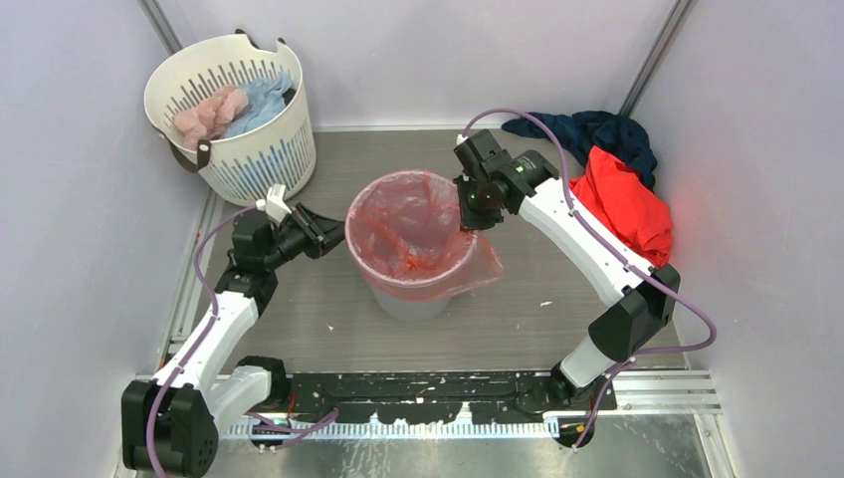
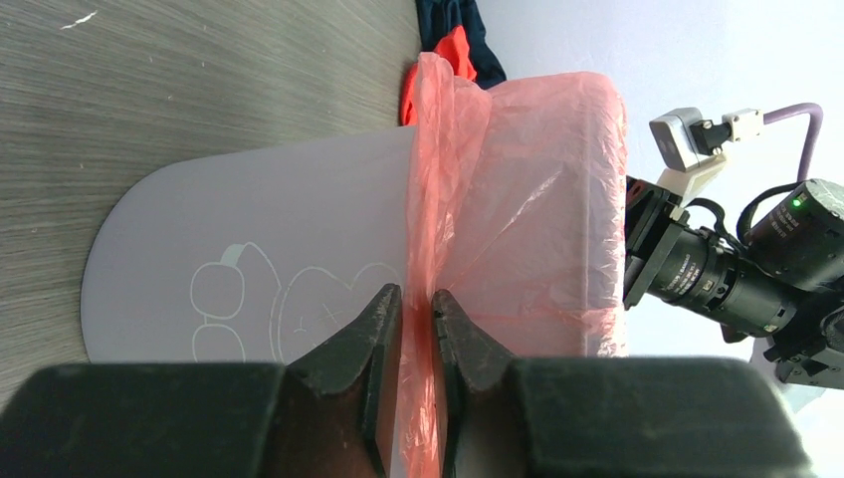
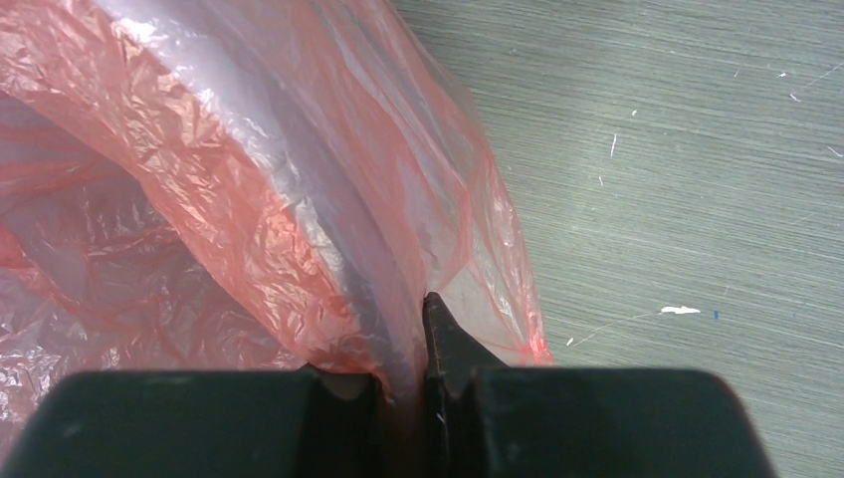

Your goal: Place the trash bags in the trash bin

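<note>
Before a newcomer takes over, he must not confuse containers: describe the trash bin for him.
At the table's middle stands the trash bin. Unlike the white slotted basket at far left, it is smooth grey with a white line drawing on its side, its rim lined with a translucent red-pink trash bag.

Right gripper (image 3: 400, 347): jaws pinched nearly together, a fold of film caught between them.
Trash bag (image 3: 199, 179): thin red-pink translucent plastic, crinkled all over, filling the left half of the view.
Trash bin (image 3: 299, 189): its rim shows as a grey band through the film, and the bag is draped over it.
Bag skirt: hangs down outside the rim, right of the fingers.
Table (image 3: 677, 149): grey wood-grain, dotted with pale specks.
White fleck (image 3: 680, 311): on the table, apart from the bag's edge.
</note>
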You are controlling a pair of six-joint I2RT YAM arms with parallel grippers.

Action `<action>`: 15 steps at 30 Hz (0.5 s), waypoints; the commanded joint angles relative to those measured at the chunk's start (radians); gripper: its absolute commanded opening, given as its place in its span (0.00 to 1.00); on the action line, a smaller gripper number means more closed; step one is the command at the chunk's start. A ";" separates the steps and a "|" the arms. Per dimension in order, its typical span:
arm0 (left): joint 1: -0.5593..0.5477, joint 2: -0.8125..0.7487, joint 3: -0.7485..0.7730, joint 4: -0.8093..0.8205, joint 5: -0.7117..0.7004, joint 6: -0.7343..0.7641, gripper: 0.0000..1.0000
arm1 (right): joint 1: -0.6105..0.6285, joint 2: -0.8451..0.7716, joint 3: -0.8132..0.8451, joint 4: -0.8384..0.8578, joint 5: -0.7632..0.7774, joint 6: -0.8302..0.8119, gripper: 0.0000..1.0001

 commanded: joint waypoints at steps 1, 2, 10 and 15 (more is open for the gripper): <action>-0.009 -0.025 0.025 -0.006 0.002 0.052 0.17 | 0.004 -0.023 0.001 0.080 -0.036 0.020 0.01; -0.010 -0.031 0.017 -0.012 -0.001 0.059 0.17 | 0.004 -0.022 -0.001 0.082 -0.036 0.021 0.01; -0.011 -0.066 -0.050 -0.068 -0.018 0.125 0.16 | 0.005 -0.038 -0.031 0.098 -0.036 0.036 0.01; -0.011 -0.037 -0.084 -0.062 -0.026 0.153 0.16 | 0.004 -0.033 -0.041 0.105 -0.036 0.038 0.01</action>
